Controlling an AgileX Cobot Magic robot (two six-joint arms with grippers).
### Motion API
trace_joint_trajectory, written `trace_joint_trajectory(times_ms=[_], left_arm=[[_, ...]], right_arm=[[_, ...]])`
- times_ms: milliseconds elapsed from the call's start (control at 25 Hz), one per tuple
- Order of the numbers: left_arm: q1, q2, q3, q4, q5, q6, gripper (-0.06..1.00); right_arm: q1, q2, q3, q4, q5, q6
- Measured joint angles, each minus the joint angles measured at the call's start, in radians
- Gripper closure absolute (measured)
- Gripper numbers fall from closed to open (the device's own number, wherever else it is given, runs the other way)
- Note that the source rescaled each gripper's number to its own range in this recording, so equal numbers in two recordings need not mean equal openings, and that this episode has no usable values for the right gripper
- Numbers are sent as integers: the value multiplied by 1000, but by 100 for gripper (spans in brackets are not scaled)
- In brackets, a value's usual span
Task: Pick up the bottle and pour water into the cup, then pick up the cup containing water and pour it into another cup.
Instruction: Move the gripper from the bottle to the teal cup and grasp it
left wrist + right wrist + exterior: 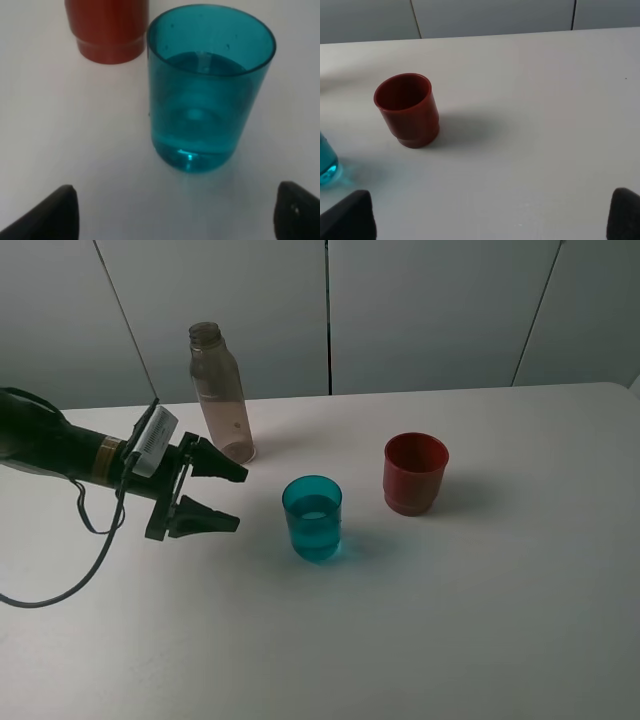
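Note:
The bottle (220, 395) stands upright and capless at the back left of the table. In the middle stands the teal cup (313, 520) (207, 90), holding water to well over half its height. To its right is the red-brown cup (414, 475) (107, 30) (409, 110), upright. My left gripper (241, 500) (177, 215) is open, low over the table just left of the teal cup and pointing at it without touching. Seen only in its wrist view, my right gripper (487, 217) is open and empty, back from the red-brown cup. A sliver of the teal cup (326, 160) shows there.
The white table (500, 620) runs back to a grey panelled wall. A black cable (95, 540) hangs from the left arm and loops over the table at the left.

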Motion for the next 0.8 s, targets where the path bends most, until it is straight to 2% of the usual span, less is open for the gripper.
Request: trace_joint_trajectory(times_ms=[200,800], left_arm=[[-2,42,-16,0,-8,2,-6],[-77,103,-80,0,-14,2,-6]], right_arm=[[0,0,0,0,0,0],[0,0,0,0,0,0]])
